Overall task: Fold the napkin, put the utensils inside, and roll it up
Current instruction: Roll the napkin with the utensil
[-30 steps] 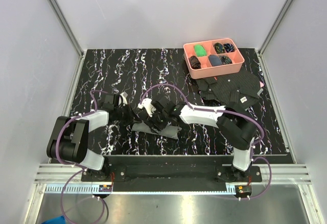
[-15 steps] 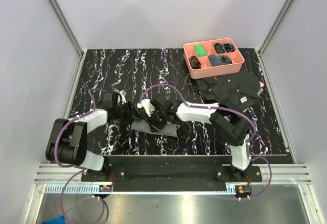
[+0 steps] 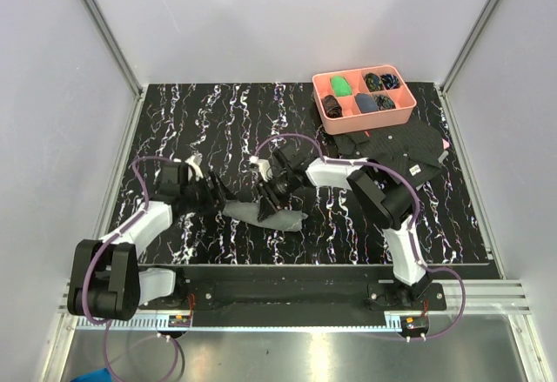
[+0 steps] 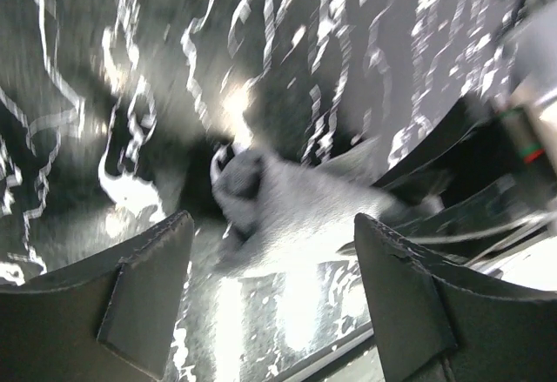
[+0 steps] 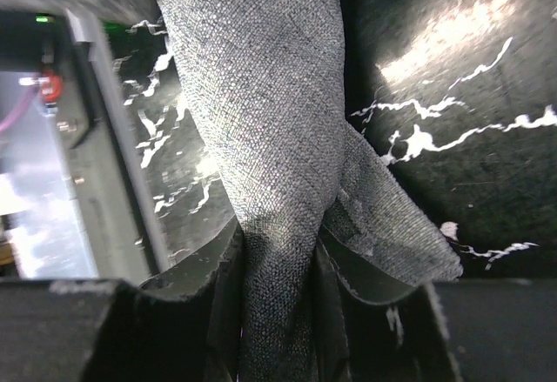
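The grey napkin (image 3: 280, 218) lies rolled into a bundle on the black marbled table (image 3: 200, 121), near the front centre. My right gripper (image 3: 268, 199) comes down on it from behind and is shut on the roll. In the right wrist view the woven napkin (image 5: 252, 95) runs up between the pinching fingers (image 5: 218, 269) of the right gripper (image 5: 278, 256). My left gripper (image 3: 214, 196) stands open just left of the roll. In the left wrist view the left gripper (image 4: 271, 225) is wide apart, with the napkin's end (image 4: 287, 208) ahead of it, untouched. The utensils are hidden.
A pink tray (image 3: 324, 112) with small dark and green items sits at the back right. A black patterned cloth with a white tag (image 3: 396, 149) lies in front of it. The table's front edge (image 3: 313, 265) runs close in front of the roll.
My left gripper has opened, let go of the roll and drawn back to the left. My right gripper has closed on the napkin roll, and its wrist has swung toward the back.
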You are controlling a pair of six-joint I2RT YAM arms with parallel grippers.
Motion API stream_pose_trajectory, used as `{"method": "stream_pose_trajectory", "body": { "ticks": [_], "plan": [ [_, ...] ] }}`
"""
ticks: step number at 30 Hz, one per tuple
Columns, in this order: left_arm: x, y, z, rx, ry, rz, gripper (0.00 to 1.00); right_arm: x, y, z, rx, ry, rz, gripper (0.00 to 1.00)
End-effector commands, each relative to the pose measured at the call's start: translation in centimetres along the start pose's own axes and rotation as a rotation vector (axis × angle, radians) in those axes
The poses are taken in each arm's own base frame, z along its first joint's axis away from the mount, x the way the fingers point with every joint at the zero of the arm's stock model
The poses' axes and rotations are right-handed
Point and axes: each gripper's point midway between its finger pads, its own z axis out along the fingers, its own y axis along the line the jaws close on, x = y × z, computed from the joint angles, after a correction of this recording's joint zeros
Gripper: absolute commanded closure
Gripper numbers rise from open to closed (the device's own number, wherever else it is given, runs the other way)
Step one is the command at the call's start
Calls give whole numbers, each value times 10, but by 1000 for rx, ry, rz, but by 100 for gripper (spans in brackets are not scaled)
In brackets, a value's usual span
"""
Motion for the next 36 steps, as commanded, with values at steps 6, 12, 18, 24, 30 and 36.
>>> {"method": "stream_pose_trajectory", "body": {
  "ticks": [6, 12, 18, 24, 30, 36],
  "plan": [
    [1, -11, 3, 108, -58, 27, 25, 41, 2, 11, -208, 131, 252, 64],
    [2, -15, 10, 135, -46, 53, 35, 44, 1, 13, -278, 145, 323, 64],
    [19, -22, 17, 167, 20, 67, 51, 44, -10, 14, -288, 144, 383, 65],
    [30, -19, 24, 168, 69, 49, 78, 37, -17, 11, -262, 128, 390, 56],
    [33, -9, 31, 103, 119, 11, 100, 11, -24, -10, -141, 61, 333, 30],
    [29, -3, 33, 44, 145, 5, 100, -31, -28, -41, 67, -45, 170, 20]
  ]
}}
